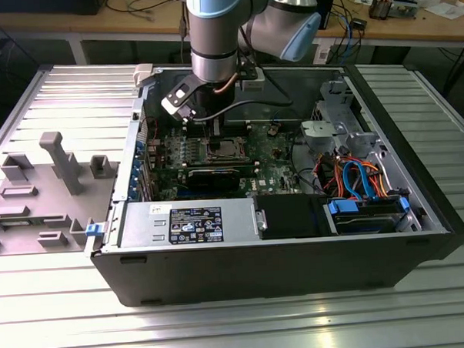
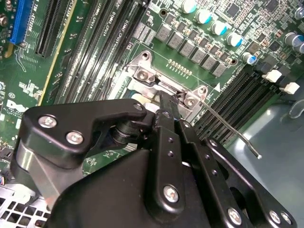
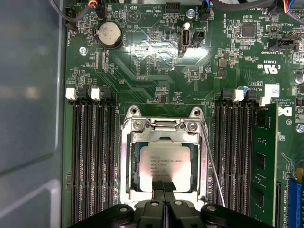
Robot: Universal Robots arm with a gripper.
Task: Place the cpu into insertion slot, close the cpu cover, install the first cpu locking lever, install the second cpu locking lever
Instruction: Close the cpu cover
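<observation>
The gripper [image 2: 165, 110], its black linkage close to the lens in the second wrist view, has its jaws clenched together with nothing visible between them, tips over the near edge of the cpu [image 3: 164, 159]. The cpu lies flat in the insertion slot [image 3: 124, 166], in the upper middle of the exterior view inside the open computer case [image 1: 297, 263] on the ribbed worktop [image 1: 239, 328]. I judge the seating step all but done; it calls for the chip to sit level and square. One wire locking lever [image 3: 212, 161] stands free beside the slot. The linkage hides the slot's near edge. I cannot tell whether the tips touch the chip, nor whether the cpu cover [image 3: 147, 136] is fully down.
</observation>
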